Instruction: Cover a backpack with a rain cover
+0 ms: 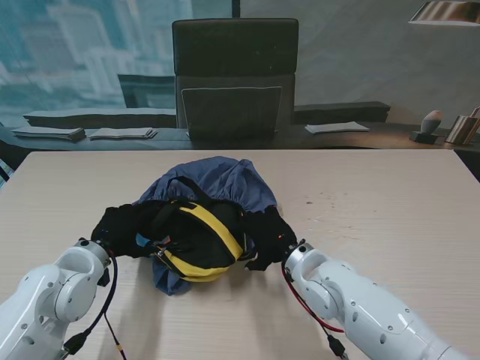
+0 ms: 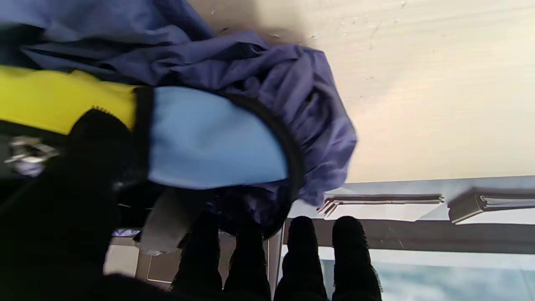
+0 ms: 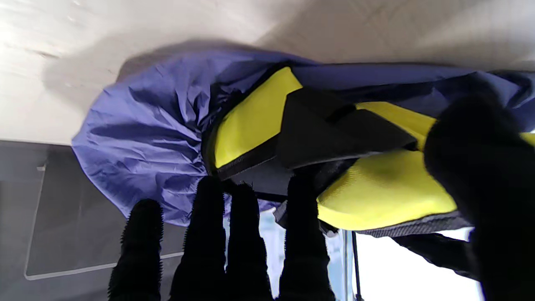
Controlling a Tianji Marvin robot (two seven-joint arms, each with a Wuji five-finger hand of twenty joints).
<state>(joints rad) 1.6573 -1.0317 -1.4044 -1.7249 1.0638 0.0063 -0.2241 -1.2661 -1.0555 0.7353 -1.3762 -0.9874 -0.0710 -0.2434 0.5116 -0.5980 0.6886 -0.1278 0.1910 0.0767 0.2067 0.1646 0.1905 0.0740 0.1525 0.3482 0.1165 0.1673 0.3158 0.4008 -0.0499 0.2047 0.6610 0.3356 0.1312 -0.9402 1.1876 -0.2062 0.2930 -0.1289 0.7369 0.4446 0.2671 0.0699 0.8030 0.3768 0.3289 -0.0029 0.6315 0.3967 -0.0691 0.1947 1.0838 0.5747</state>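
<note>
The backpack (image 1: 201,244) lies near the middle of the desk (image 1: 390,202), toward my edge, yellow and black side up, with the blue cover (image 1: 217,181) bunched over its far half and a fold of cover poking out beneath its near end. The cover's dark elastic hem crosses the pack's upper face, so the yellow panels nearer to me are bare. The left hand (image 1: 118,229) is at the pack's left flank and the right hand (image 1: 270,238) at its right flank, both in black gloves and touching the bundle. In the left wrist view the left fingers (image 2: 246,259) lie side by side at the cover's hem, the thumb against the pack; whether they pinch cloth I cannot tell. In the right wrist view the right fingers (image 3: 213,242) reach to the hem beside the pack, slightly spread, thumb on the yellow panel; the grip itself is hidden. Bare desk lies open to the left, right and near side of the pack. Past the far desk edge stands a chair (image 1: 235,75).
</note>
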